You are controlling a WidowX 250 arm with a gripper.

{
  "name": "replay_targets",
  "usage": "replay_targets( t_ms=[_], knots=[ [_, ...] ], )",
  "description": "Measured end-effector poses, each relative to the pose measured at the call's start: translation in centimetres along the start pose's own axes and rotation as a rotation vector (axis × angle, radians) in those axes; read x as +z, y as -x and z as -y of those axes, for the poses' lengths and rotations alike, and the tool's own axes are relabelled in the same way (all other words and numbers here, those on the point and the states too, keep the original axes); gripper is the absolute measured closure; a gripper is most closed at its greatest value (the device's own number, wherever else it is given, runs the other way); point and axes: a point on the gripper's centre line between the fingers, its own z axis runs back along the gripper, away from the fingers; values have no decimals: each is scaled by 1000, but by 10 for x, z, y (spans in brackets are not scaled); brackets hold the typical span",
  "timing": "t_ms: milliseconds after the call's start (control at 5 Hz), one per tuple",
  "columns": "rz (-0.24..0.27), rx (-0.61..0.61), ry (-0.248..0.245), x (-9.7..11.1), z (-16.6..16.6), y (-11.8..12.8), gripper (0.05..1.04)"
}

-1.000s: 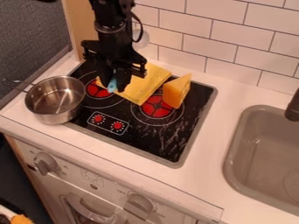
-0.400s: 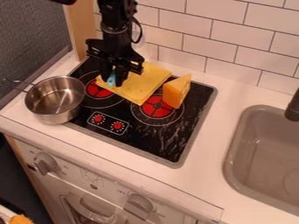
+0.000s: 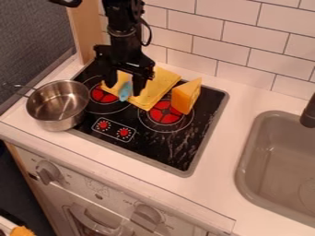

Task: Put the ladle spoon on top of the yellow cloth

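Observation:
The black gripper point(image 3: 124, 87) hangs over the left part of the yellow cloth, its two fingers spread apart. Between them shows the light blue ladle spoon point(image 3: 125, 91), lying on the cloth near its left front edge; neither finger appears closed on it. The yellow cloth point(image 3: 159, 83) lies on the back part of the black stovetop, and the gripper covers some of it.
A metal pot point(image 3: 58, 105) stands at the stove's left edge, its handle pointing left. An orange cheese wedge point(image 3: 186, 96) stands at the cloth's right side. The sink point(image 3: 246, 159) is at the right, and a tiled wall rises behind.
The gripper has moved slightly right and its fingers have opened around the blue spoon, which now shows more fully on the cloth. Pot and cheese have stayed put.

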Motion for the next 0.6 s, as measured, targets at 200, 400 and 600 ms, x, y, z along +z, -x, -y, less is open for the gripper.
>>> replay_targets(
  t_ms=[200, 400, 600],
  knots=[
    [15, -26, 28, 20, 5, 12, 77],
    [23, -39, 39, 31, 9, 25, 83],
    [-5, -50, 43, 29, 11, 36, 83]
  ],
)
